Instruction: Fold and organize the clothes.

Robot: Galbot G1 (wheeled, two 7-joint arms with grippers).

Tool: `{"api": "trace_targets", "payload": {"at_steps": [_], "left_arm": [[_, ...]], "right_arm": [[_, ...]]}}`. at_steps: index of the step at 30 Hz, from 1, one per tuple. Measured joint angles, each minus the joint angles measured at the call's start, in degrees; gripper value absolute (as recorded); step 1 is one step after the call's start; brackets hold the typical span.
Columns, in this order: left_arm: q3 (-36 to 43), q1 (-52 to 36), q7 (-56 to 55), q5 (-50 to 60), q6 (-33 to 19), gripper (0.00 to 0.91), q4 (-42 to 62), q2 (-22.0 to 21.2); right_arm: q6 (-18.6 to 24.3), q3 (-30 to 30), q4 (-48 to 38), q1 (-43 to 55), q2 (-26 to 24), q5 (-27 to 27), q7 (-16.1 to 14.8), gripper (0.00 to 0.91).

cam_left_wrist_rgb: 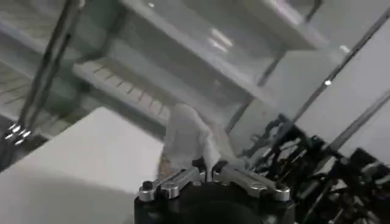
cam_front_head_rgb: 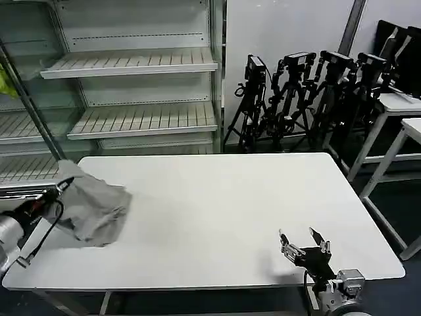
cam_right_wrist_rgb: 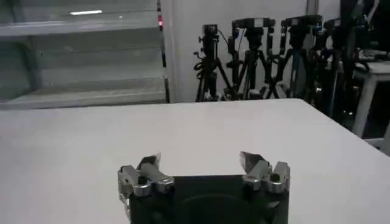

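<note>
The clothes are one light grey shirt (cam_front_head_rgb: pixel 92 207), hanging in the air over the left end of the white table (cam_front_head_rgb: pixel 223 210). One corner of it is pinched by my left gripper (cam_front_head_rgb: pixel 66 182), which is shut on the cloth. In the left wrist view the grey fabric (cam_left_wrist_rgb: pixel 189 137) rises straight out from between the closed fingers of the left gripper (cam_left_wrist_rgb: pixel 207 171). My right gripper (cam_front_head_rgb: pixel 304 238) hovers open near the table's front right edge, with nothing between its fingers (cam_right_wrist_rgb: pixel 148 165).
Glass-fronted white shelving (cam_front_head_rgb: pixel 131 66) stands behind the table's left half. A row of black tripods (cam_front_head_rgb: pixel 302 92) lines the back wall on the right. Further white tables (cam_front_head_rgb: pixel 401 118) stand to the far right.
</note>
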Motion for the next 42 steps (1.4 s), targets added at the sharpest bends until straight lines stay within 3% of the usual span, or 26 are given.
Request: {"api": "trace_targets", "payload": {"at_steps": [7,16,28,29,30,36,42], "left_arm": [[10.07,-5.24,-2.91,1.44,-0.09,0.04,-3.51,-4.4],[32.64,-15.94,-4.61,9.67,-0.15,0.04,2.65,-19.3],[50.54,-27.66,-4.58,18.71,-0.87,0.04,15.2,-34.91],[51.52,-28.38,-4.6,19.36,-1.04,0.141,16.41,-36.0],[52.41,-29.16,-4.6,20.12,-1.19,0.907,17.79,-37.13],[55.75,-32.37,-3.85,23.78,-1.34,0.907,23.17,-42.05],[56.99,-33.21,-1.9,26.46,-2.42,0.907,24.54,-44.11]], "right_arm": [[0.66,0.17,0.1,-0.38,0.22,-1.07,-0.22,0.907],[1.42,0.85,0.78,-2.61,1.45,-3.64,-0.29,0.907],[2.09,1.41,0.59,-4.34,3.29,-5.43,-0.38,0.907],[2.05,1.35,0.57,-4.32,3.41,-5.47,-0.38,0.907],[2.0,1.3,0.52,-4.32,3.52,-5.52,-0.37,0.907],[1.55,1.11,0.42,-4.15,3.85,-5.69,-0.29,0.907],[1.03,0.99,0.1,-3.67,3.87,-5.73,-0.18,0.907]]}}
